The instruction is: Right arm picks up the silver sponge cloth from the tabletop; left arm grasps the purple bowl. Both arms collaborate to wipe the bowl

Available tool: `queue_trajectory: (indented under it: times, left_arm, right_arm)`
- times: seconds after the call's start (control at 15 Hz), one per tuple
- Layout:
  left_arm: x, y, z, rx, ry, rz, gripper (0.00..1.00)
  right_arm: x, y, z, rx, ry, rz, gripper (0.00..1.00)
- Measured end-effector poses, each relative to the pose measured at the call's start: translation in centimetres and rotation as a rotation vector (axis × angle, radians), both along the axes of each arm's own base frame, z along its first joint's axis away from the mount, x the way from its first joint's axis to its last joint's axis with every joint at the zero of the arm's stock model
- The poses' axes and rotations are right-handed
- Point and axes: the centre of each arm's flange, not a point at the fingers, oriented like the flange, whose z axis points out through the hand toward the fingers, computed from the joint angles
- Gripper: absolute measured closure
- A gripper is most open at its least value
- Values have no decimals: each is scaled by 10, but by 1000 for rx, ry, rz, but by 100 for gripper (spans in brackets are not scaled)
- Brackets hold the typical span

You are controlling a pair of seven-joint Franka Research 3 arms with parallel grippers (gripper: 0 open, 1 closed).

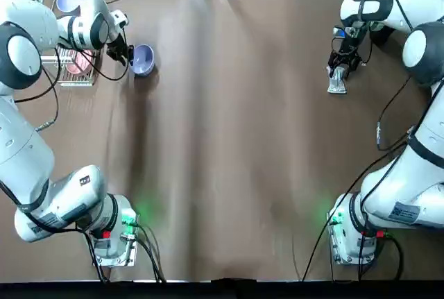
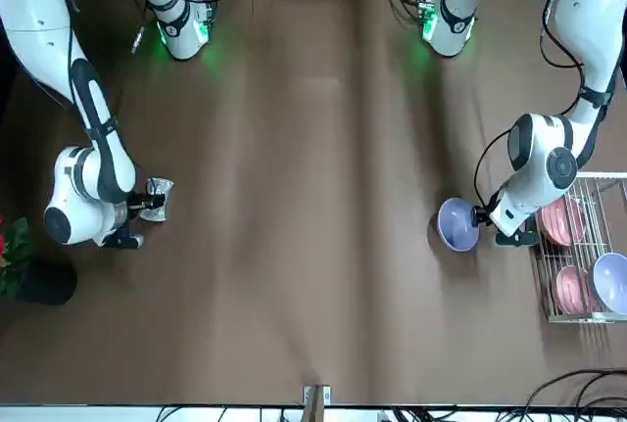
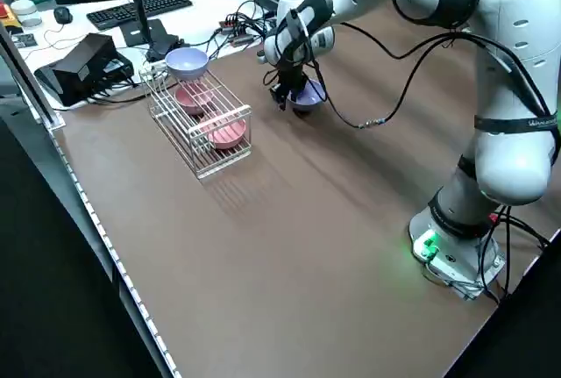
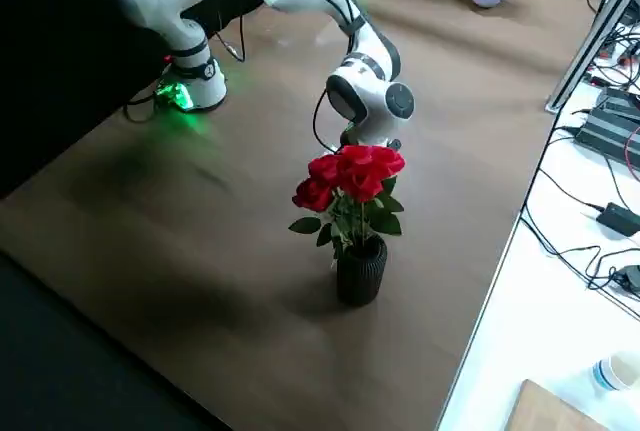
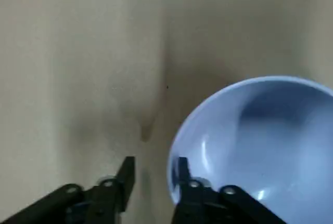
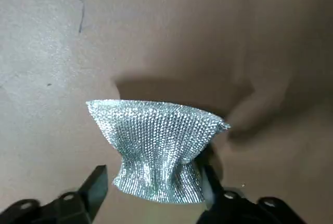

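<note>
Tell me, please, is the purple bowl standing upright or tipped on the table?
Upright. In the top view the purple bowl shows its glossy inside upwards, beside the left gripper; the left wrist view shows a finger at its rim.

A: What colours sit near the wire rack (image 3: 203, 128)?

B: The rack is pale metal wire. In it are two pink dishes (image 3: 227, 132) and a lavender bowl with a whitish inside. Just beside the rack stands the purple bowl (image 1: 143, 59): pale lavender outside, glossy whitish-blue inside.

A: And the table under the rack?

B: The tabletop (image 1: 236, 139) is matte brown.

A: Well apart from the rack, at the other end?

B: The silver sponge cloth (image 6: 158, 148) is glittering silver-grey with a fine mesh pattern. Red roses (image 4: 348, 176) with green leaves stand in a black ribbed vase (image 4: 360, 272). The arms are white with grey joint caps.
</note>
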Motion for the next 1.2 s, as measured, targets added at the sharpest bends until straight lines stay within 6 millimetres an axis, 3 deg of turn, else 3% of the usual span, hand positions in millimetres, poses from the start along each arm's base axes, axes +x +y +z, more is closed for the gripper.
queue_trajectory:
  times: [0.07, 0.27, 0.6, 0.73, 1.0, 1.07, 1.13, 1.2]
  left_arm:
    - [0, -1, 0, -1, 1, 1, 69]
    - [1, -3, 1, -4, -6, 2, 93]
    - [7, -15, 12, -9, -28, -15, 95]
    - [9, -33, 17, -23, -37, -24, 95]
    - [14, -100, 42, -82, -70, 17, 95]
    - [13, -122, 50, -101, -72, 33, 95]
    - [5, -170, 63, -133, -61, 66, 95]
    - [-1, -198, 69, -143, -51, 78, 95]
  right_arm:
    - [-1, 0, -1, 0, 4, 0, 25]
    - [-3, 0, -2, 2, 22, 1, 26]
    - [-6, -1, -3, 4, 40, 1, 41]
    - [-6, 0, -3, 4, 41, 2, 46]
    - [-5, -2, -2, -1, 40, 4, 58]
    - [-5, -4, -2, -6, 39, 7, 66]
    - [-4, -6, -1, -13, 37, 11, 70]
    - [-4, -7, -1, -14, 37, 11, 78]
